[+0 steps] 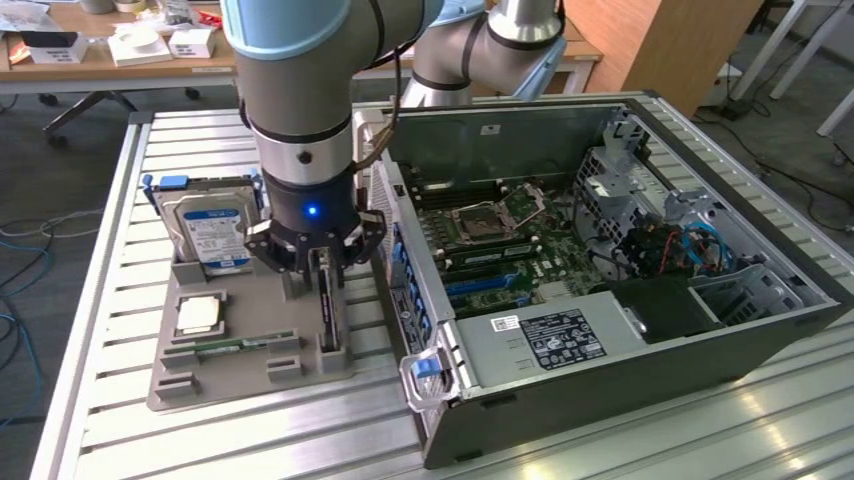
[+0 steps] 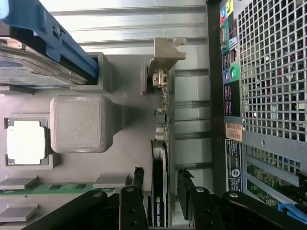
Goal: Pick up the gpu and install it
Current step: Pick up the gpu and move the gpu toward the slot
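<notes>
Straddling the gpu, the gripper shows wrist-view gaps.

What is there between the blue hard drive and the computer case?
The gpu, standing on edge in the gray holder, with the open gripper straddling it; both views show this.

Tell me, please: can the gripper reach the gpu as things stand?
Probably yes. The gripper hangs over the gpu, which stands on edge in the gray holder; the jaws are open on either side of it, and nothing lies between.
</notes>
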Controlling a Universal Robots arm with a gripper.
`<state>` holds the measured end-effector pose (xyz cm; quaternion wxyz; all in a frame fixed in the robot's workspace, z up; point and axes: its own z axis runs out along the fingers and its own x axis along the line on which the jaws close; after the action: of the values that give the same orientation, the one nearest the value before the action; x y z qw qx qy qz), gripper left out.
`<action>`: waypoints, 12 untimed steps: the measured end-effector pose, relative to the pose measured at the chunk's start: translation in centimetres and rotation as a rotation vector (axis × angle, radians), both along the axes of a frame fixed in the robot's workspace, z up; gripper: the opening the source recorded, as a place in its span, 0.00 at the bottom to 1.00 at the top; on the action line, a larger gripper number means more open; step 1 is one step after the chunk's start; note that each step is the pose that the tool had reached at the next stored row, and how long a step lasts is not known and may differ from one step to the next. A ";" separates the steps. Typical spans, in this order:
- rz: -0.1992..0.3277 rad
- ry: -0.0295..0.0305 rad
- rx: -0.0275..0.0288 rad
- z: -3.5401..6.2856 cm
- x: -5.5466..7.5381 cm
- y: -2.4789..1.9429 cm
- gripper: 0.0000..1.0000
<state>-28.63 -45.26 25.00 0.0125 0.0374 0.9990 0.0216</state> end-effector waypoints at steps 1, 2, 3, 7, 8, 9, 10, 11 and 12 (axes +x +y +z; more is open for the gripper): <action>0.000 0.0001 -0.0001 -0.09 0.0 -0.01 0.41; 0.000 0.0001 -0.0001 -0.16 0.0 -0.01 0.41; 0.000 0.0001 -0.0001 -0.20 0.0 -0.02 0.41; 0.000 -0.0002 0.0002 -0.34 0.0 -0.01 0.41; 0.000 -0.0001 0.0001 -0.43 0.0 -0.02 0.41; 0.000 0.0001 -0.0001 -0.53 0.0 -0.02 0.41; 0.000 0.0001 0.0000 -0.64 0.0 -0.02 0.41; 0.000 0.0000 0.0000 -0.75 0.0 -0.01 0.41; 0.000 0.0001 -0.0001 -0.85 0.0 -0.02 0.41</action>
<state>-28.63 -45.27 24.16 0.0125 0.0374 0.9990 0.0216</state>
